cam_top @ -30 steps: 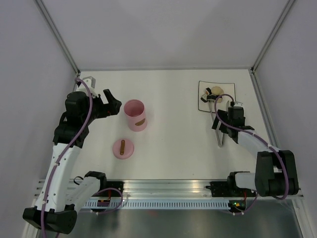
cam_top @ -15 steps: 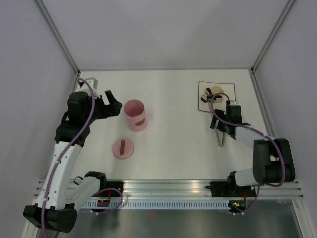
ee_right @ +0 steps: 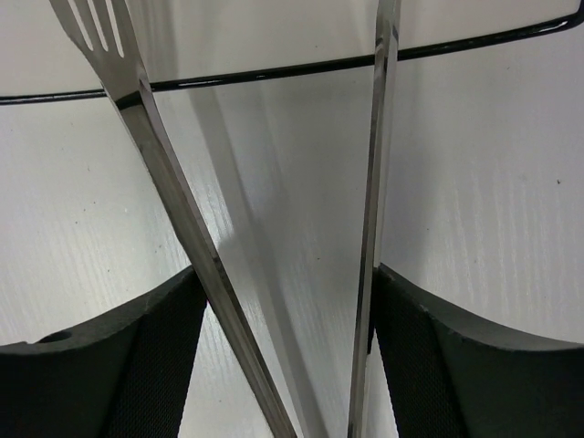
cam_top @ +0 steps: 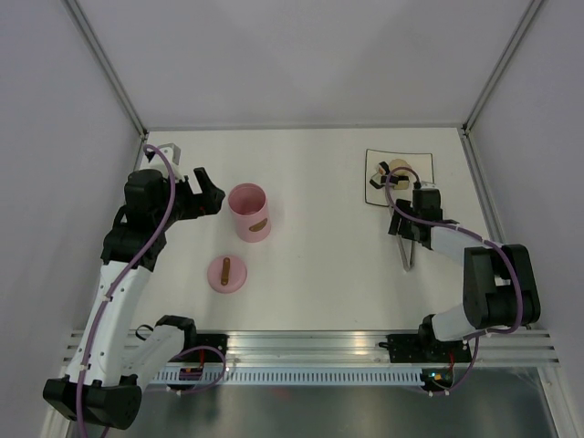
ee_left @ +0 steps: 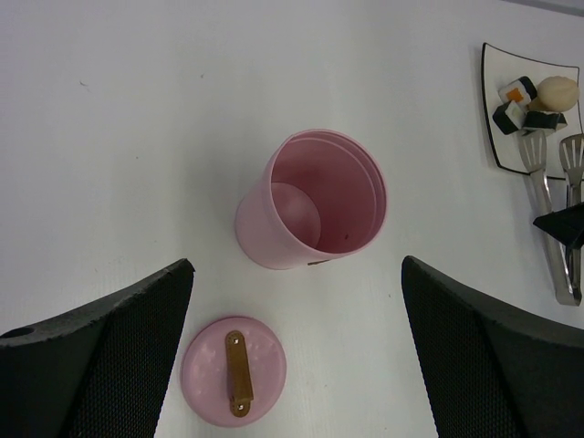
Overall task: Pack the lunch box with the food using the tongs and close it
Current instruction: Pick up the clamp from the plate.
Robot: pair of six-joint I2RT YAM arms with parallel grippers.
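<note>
The pink lunch box (cam_top: 249, 212) stands open and upright left of centre, and the left wrist view shows it (ee_left: 315, 205) empty. Its lid (cam_top: 227, 273) lies flat nearer the arms, brown handle up (ee_left: 234, 370). My left gripper (cam_top: 208, 188) hovers open just left of the pot (ee_left: 297, 265). The food (cam_top: 394, 170) sits on a square white plate (cam_top: 374, 197) at the far right (ee_left: 534, 96). The silvery tongs (cam_top: 407, 255) lie below the plate, tips over it. My right gripper (cam_top: 404, 228) straddles them; each pad touches a tong arm (ee_right: 173, 182).
Grey walls with metal posts enclose the white table on three sides. The plate's dark rim (ee_right: 274, 71) crosses just behind the tong tips. An aluminium rail (cam_top: 310, 347) runs along the near edge between the arm bases.
My right gripper moved slightly left and down toward the table and narrowed its fingers onto the two arms. The left arm barely shifted.
</note>
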